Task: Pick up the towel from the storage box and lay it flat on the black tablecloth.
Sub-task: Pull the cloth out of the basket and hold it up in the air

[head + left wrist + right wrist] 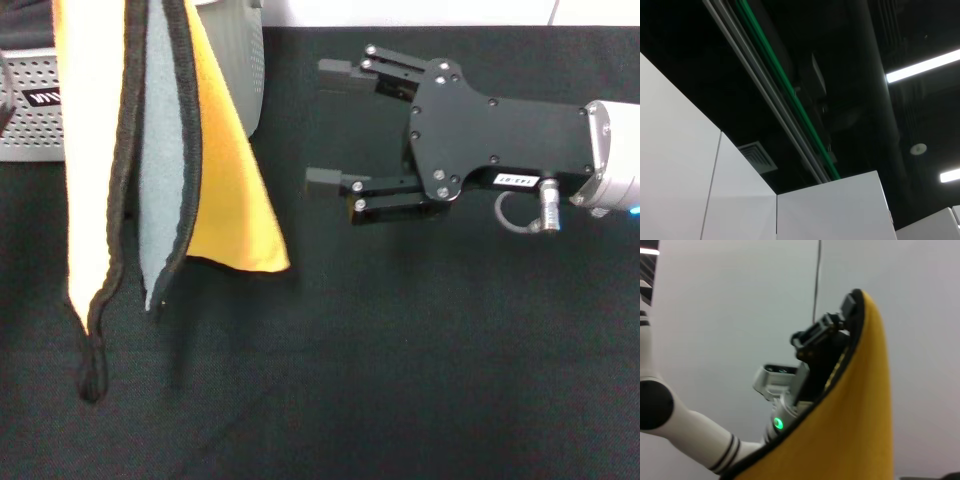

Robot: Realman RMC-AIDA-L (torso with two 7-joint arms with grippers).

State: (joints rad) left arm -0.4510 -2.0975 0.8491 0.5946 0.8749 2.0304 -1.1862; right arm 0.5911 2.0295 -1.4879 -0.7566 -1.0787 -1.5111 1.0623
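One towel (170, 150), hung long axis vertical, clamped in left pincer (837, 327). One box (40, 110) at far left corner. Right pincer (335, 125) spread, empty, above tablecloth (420, 350).

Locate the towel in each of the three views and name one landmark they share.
Head view: the towel hangs folded at the left, in front of the storage box, above the black tablecloth.
Left wrist view: not in it; only ceiling and white panels.
Right wrist view: its yellow face fills the lower right, held up by the left gripper.
Shared landmark: the towel's black stitched edging, in the head and right wrist views.
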